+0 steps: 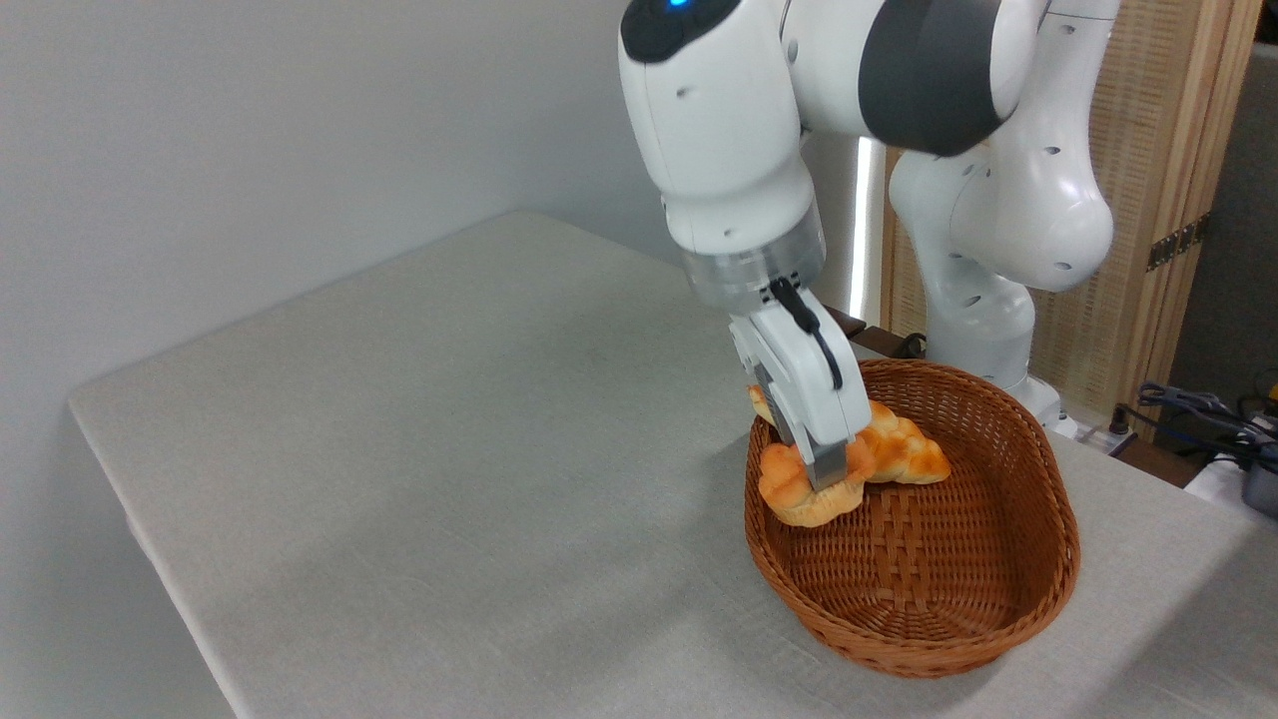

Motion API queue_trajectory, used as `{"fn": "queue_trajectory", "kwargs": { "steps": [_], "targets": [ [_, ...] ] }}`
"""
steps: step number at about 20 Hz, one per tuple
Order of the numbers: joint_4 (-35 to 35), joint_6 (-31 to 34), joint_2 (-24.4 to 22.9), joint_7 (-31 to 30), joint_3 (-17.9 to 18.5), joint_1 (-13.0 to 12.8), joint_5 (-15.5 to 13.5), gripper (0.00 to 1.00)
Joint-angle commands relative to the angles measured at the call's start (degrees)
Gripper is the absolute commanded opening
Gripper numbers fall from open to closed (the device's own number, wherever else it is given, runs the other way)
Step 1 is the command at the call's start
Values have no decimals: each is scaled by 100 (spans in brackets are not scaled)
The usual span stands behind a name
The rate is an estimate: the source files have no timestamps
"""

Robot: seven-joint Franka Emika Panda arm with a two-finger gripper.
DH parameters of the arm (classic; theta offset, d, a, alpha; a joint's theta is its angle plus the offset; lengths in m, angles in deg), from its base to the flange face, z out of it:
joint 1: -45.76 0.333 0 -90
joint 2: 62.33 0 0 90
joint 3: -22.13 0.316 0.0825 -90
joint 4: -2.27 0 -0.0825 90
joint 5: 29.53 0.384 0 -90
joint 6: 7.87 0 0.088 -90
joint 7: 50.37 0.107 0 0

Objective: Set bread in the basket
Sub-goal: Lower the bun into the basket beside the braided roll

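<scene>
1. So, the gripper is seen lowered inside the basket, fingers clamped on the bread.
2. The bun is held at the basket's left inner wall, touching a braided loaf lying just right of it.
3. The basket is set on the table, at its right side.

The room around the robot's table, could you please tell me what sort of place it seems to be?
Probably a lab or test room: a Franka arm over a cloth-covered table, loose cables at right, and a wooden folding screen behind.
</scene>
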Motion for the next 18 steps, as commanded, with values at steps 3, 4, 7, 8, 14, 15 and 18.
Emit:
{"fn": "queue_trajectory", "kwargs": {
  "steps": [3,4,7,8,14,15,18],
  "targets": [
    [164,-100,141,10,219,-133,112,66],
    [181,-100,151,10,306,-133,112,66],
    [182,-109,168,19,333,-133,112,77],
    [182,-109,212,19,334,-133,155,82],
    [173,-109,221,10,334,-177,410,100],
    [173,-109,230,10,334,-177,402,100],
    [173,-109,230,1,334,-185,393,100]
  ]
}}
